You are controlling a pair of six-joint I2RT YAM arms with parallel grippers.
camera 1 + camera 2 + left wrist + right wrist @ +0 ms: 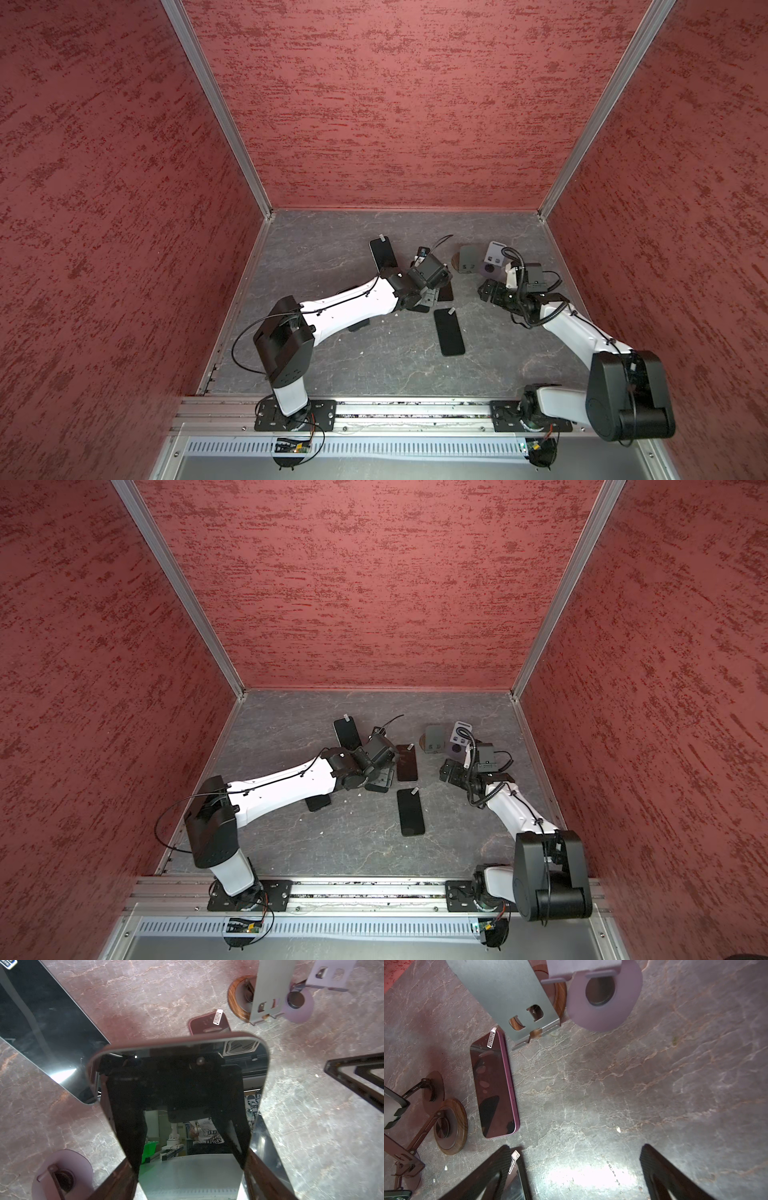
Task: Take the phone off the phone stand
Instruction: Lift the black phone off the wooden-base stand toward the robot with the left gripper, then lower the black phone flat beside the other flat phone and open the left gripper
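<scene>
Tabletop point(374, 374) of grey marbled stone, seen from above, with two robot arms reaching in over it. Farthest left, off to the outer side of the left gripper point(190, 1167), rests a black phone point(47, 1028) with a glossy dark screen. The left gripper is clamped on the task's phone point(178, 1088). Its two fingers point(118, 1186) press the long side edges near the end closest to the wrist, so most of the slab sticks out ahead of them, above the table. Whether that near end is clear of the phone stand cannot be told. A lilac disc base point(62, 1174) sits low down just beside the gripper. Ahead of the gripped phone a purple phone point(209, 1024) with a white tag lies flat. Further right, well ahead of the left gripper, stand a grey metal stand point(268, 991) on a wooden ring and a lilac stand point(299, 1003), neither bearing a phone. The right gripper point(571, 1178) hangs over bare table with those two stands just ahead of it, jaws spread wide, holding nothing. The phone looks like a stiff, thin slab with some weight and a smooth glass face. It is probably slippery and easy to crack if dropped. The side edges seem the safest place to hold it. A grip this near one end may let it swing, so a slow, level carry looks wise.
</scene>
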